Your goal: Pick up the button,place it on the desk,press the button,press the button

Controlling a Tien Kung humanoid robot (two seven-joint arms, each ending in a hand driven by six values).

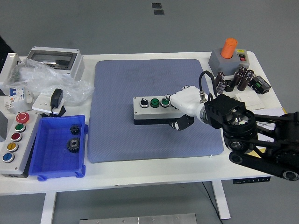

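A grey button box point(150, 110) with a black knob and two green buttons showing lies flat on the blue mat point(121, 135), near the mat's middle. My right hand point(181, 108), white with a black forearm, comes in from the lower right. It lies against and partly over the box's right end and hides whatever is on that end. Its grip cannot be made out. My left arm is out of view.
A blue bin point(49, 161) with two gears sits front left, beside a panel of coloured buttons point(14, 140). A grey enclosure point(53, 58), a plastic bag point(42, 79) and a charger lie back left. An orange-capped box point(228, 53) and several capacitors point(233, 79) stand back right.
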